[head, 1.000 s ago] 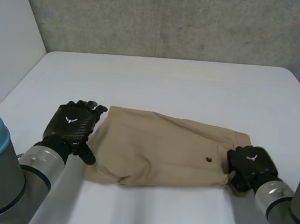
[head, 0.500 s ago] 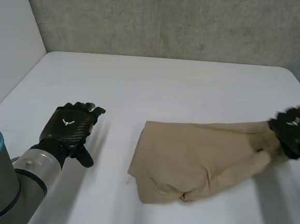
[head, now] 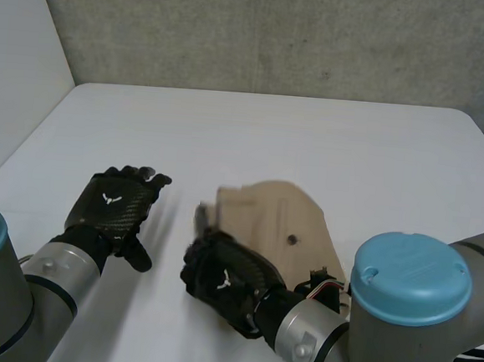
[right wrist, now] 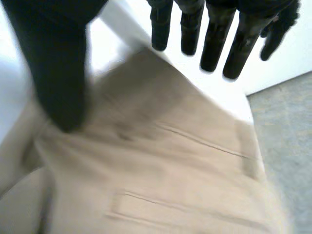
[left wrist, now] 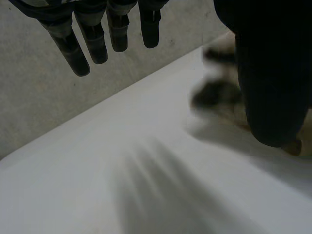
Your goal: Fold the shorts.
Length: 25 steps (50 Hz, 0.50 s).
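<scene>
Shorts (head: 276,226): tan, doubled over into a compact stack approx. mid table (head: 329,138), w/ one dark stud (head: 291,238) showing on top.

R hand (head: 222,278) is at the shorts' near-left edge, palm over the cloth. In its wrist view R fingers (right wrist: 214,39) are straight & apart, thumb stretched out alongside, nothing pinched.

L hand (head: 116,203) is above the table well left of the shorts, not touching. L fingers (left wrist: 95,44) are straight, slightly spread, holding nothing.

Risk, imo: stack looks loose & uneven. If R hand drags off across it, the top layer could slide open or crumple, as nothing pins it.

Count: 1 shorts, 2 hands, 1 table, 1 stud.
</scene>
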### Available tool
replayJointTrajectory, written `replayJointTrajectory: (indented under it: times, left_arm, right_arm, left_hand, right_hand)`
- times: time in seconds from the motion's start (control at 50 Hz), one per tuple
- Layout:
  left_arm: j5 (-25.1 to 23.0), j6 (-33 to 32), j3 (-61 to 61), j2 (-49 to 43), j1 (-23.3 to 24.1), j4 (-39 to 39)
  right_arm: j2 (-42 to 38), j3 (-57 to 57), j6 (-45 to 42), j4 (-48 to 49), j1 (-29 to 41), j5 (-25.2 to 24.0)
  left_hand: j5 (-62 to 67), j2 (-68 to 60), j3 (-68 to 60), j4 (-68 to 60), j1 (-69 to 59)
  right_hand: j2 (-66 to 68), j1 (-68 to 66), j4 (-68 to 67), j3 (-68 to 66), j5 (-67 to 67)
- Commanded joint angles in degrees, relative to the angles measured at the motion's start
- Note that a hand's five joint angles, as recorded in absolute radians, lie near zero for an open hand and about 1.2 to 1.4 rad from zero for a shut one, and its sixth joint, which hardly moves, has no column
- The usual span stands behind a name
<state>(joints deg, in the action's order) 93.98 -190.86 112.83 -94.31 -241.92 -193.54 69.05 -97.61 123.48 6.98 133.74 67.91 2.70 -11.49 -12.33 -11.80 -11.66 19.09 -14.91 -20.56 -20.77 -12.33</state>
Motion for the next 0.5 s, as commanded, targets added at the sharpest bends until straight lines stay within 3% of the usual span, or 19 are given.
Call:
replayJointTrajectory:
  times: [0.02,0.04,0.06,0.14,0.22,0.32,0.42,0.46,0.5]
  left_arm:
    - [-0.11,0.05,-4.54,0.09,0.57,-0.17]
    - [-0.11,0.05,-5.42,0.09,0.83,-0.17]
    - [-0.11,0.05,-6.21,0.09,1.19,-0.26]
    - [0.06,0.75,-11.05,-0.97,4.69,-0.35]
    - [0.15,3.56,-16.76,-5.26,10.76,-0.35]
    - [0.41,8.21,-25.1,-15.52,16.82,1.92]
    - [1.99,9.8,-29.16,-22.59,17.36,4.75]
    - [7.67,10.24,-32.92,-30.37,17.36,9.81]
    - [10.24,10.33,-33.55,-32.51,17.01,12.03]
  right_arm:
    - [11.01,1.45,16.59,1.64,-2.69,1.61]
    - [11.02,1.45,16.62,1.64,-2.7,1.61]
    - [14.59,1.37,25.76,2.51,-5.91,1.87]
    - [16.38,1.89,40.12,2.43,-12.16,3.62]
    - [16.74,1.81,47.63,-0.45,-16.3,5.64]
    - [9.98,3.03,46.07,-6.53,-18.51,7.76]
    - [2.34,5.05,43.17,-9.52,-19.39,8.11]
    - [-0.13,5.41,42.64,-9.61,-20.01,8.11]
    - [-3.21,5.67,42.46,-9.53,-20.36,7.85]
  left_hand:
    - [-2.7,1.49,2.33,1.8,1.66]
    - [-2.7,1.49,2.33,1.8,1.66]
    - [-2.66,1.44,2.28,1.75,1.61]
    - [-2.15,0.94,1.78,1.25,1.11]
    - [-1.48,0.27,1.11,0.58,0.43]
    - [-0.8,-0.41,0.43,-0.1,-0.24]
    - [-0.97,-0.24,0.6,0.07,-0.07]
    - [-1.14,-0.08,0.77,0.23,0.09]
    - [-1.48,0.26,1.1,0.57,0.43]
  right_hand:
    - [-9.09,4.91,10.56,10.77,12.33]
    - [-9.09,4.91,10.56,10.77,12.33]
    - [-9.09,4.91,10.56,10.77,12.33]
    - [-9.09,4.91,10.56,10.77,12.33]
    - [-9.09,4.91,10.56,10.77,12.33]
    - [-9.09,4.91,10.56,10.77,12.33]
    - [-9.09,4.91,10.56,10.77,12.33]
    - [-9.09,4.91,10.56,10.77,12.33]
    - [-9.09,4.91,10.56,10.77,12.33]
